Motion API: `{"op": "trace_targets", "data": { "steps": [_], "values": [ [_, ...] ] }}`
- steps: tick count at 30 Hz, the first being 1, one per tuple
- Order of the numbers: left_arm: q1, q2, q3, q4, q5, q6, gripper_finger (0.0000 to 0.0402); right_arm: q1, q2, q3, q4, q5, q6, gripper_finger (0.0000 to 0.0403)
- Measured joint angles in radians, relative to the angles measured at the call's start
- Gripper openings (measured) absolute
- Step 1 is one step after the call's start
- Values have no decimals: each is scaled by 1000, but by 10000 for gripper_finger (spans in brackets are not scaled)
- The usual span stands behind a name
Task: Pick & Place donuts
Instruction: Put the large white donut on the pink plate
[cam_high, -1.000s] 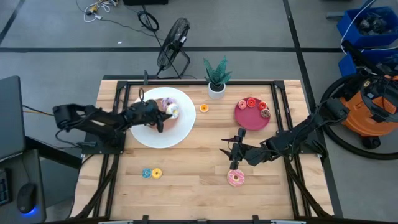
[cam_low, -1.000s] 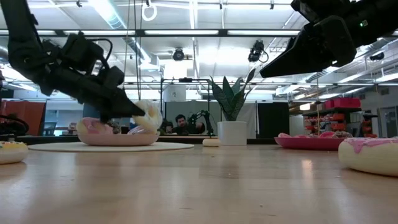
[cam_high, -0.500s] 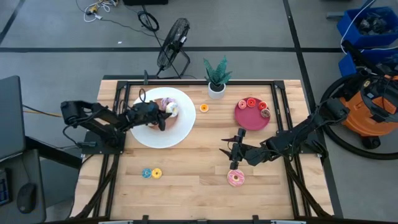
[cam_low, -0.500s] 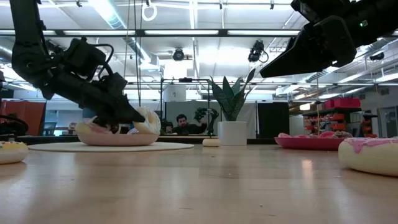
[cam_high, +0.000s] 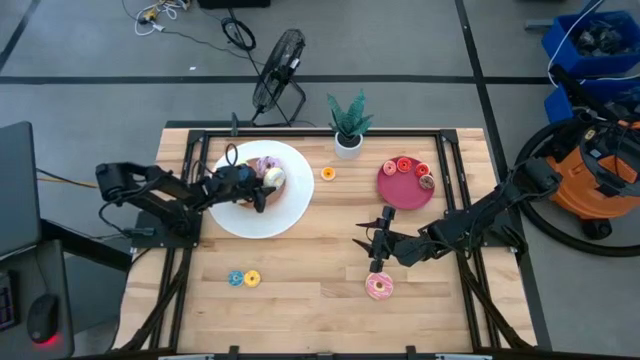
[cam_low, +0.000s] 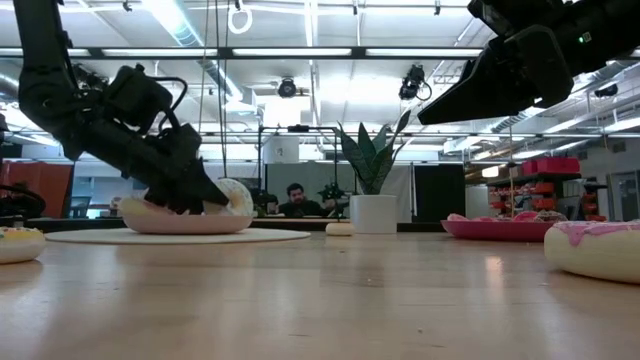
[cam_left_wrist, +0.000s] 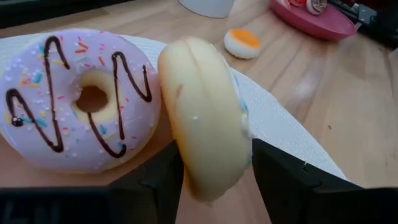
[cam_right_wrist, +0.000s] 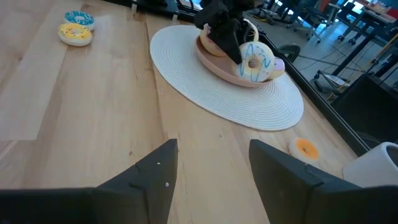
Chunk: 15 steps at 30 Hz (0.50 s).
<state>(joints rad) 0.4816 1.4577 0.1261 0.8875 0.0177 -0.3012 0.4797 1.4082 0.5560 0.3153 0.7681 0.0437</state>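
From above I see my left tool (cam_high: 262, 187) over the white plate (cam_high: 290, 215) at the far left of the surface (cam_high: 310, 270), loosening around a white donut (cam_high: 275, 179) beside a purple donut (cam_high: 265, 165); my right tool (cam_high: 377, 240) hangs just beyond a pink donut (cam_high: 379, 287) near the front, fingers spread and holding nothing. A blue donut (cam_high: 235, 278) and a yellow donut (cam_high: 252, 278) lie together near the front left, an orange donut (cam_high: 328, 174) sits by the potted plant (cam_high: 348, 125), and the magenta dish (cam_high: 395, 192) holds more. At surface level the left tool (cam_low: 205, 195) presses the white donut (cam_low: 237, 195) down into a shallow dish (cam_low: 180, 222). Through the left wrist camera the white donut (cam_left_wrist: 208, 118) stands on edge between my fingers (cam_left_wrist: 292, 180), touching the purple donut (cam_left_wrist: 74, 99). The right wrist camera shows spread fingers (cam_right_wrist: 155, 171) above bare wood.
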Motion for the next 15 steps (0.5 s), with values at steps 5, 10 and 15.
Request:
{"op": "trace_targets", "data": {
  "steps": [5, 10, 15],
  "values": [
    [0, -44, 38, -144, -30, 25, 192, 0, 0, 0, 0, -1, 0, 207],
    [-3, -98, 160, -492, -48, 65, 193, 0, 0, 0, 0, -2, 1, 207],
    [-26, -106, 330, -825, -121, 107, 193, 0, 0, 0, 1, -2, 2, 207]
  ]
}}
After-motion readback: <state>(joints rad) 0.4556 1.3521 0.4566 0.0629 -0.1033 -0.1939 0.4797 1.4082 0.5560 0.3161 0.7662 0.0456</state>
